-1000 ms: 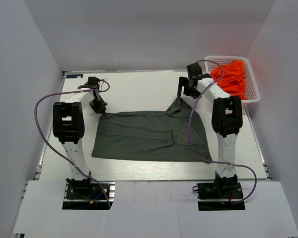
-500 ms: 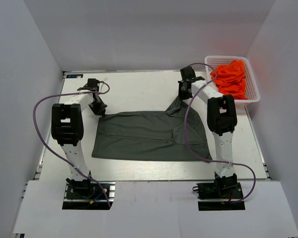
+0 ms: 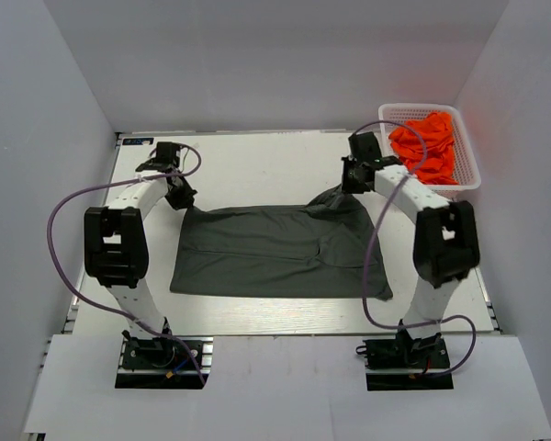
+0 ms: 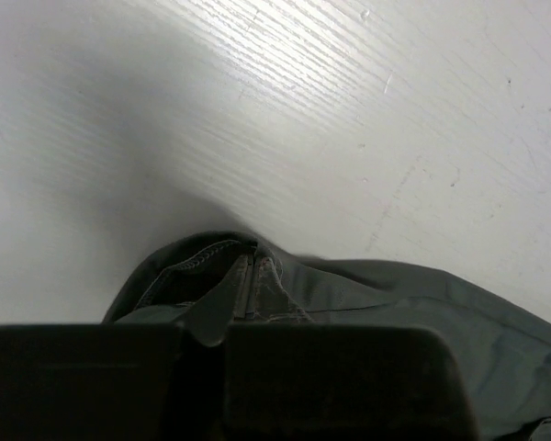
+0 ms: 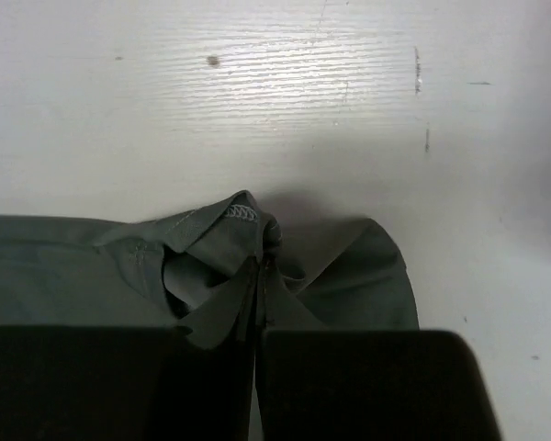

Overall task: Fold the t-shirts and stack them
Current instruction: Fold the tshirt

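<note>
A dark grey t-shirt [image 3: 275,253] lies spread across the middle of the white table. My left gripper [image 3: 182,195] is shut on its far left corner; in the left wrist view the cloth [image 4: 349,294] bunches between the closed fingers [image 4: 248,285]. At the far right corner my right gripper [image 3: 352,179] is shut on a fold of the same shirt [image 5: 211,248], stitched hem showing just past the fingertips [image 5: 260,285]. Bright orange t-shirts [image 3: 427,142] are piled in a basket at the back right.
The white mesh basket [image 3: 466,175] sits against the right wall, just behind my right arm. Grey enclosure walls stand on the left, right and back. Purple cables loop from both arms over the table [image 3: 257,165].
My right gripper has gone from open to shut on the shirt's far right corner, which now sits higher above the table. The right arm's elbow has swung outward to the right. The left grip is unchanged.
</note>
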### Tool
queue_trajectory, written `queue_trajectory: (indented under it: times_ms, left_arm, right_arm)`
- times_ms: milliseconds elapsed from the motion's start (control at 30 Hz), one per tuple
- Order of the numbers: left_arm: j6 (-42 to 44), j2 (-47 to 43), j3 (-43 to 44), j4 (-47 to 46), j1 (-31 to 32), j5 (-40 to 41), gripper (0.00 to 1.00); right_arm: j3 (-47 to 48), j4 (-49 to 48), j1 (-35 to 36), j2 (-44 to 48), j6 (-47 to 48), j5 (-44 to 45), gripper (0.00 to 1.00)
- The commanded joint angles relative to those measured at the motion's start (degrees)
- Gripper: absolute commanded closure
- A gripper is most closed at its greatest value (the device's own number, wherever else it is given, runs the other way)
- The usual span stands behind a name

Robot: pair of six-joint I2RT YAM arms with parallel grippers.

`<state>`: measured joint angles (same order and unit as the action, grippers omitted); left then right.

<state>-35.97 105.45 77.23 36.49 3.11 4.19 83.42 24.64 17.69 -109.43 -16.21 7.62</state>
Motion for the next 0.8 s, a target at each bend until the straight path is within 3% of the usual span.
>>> queue_trajectory:
  times_ms: [0, 400, 767]
  left_arm:
    - [0.02, -4.72, -1.56, 0.15, 0.23, 0.03, 1.00]
    - [-2.53, -11.84, -5.51, 6.05, 0.23, 6.36, 1.00]
    - [-3.59, -14.22, -6.74, 8.60, 0.23, 10.05, 1.00]
  right_arm:
    - [-6.13, -0.58, 0.24, 9.89, -1.28, 1.96, 1.00]
    - [-31.98, 3.74, 3.22, 36.90, -8.22, -6.38, 1.00]
    - [-38.59, 10.51, 5.78, 48.42, -13.32, -6.13, 1.00]
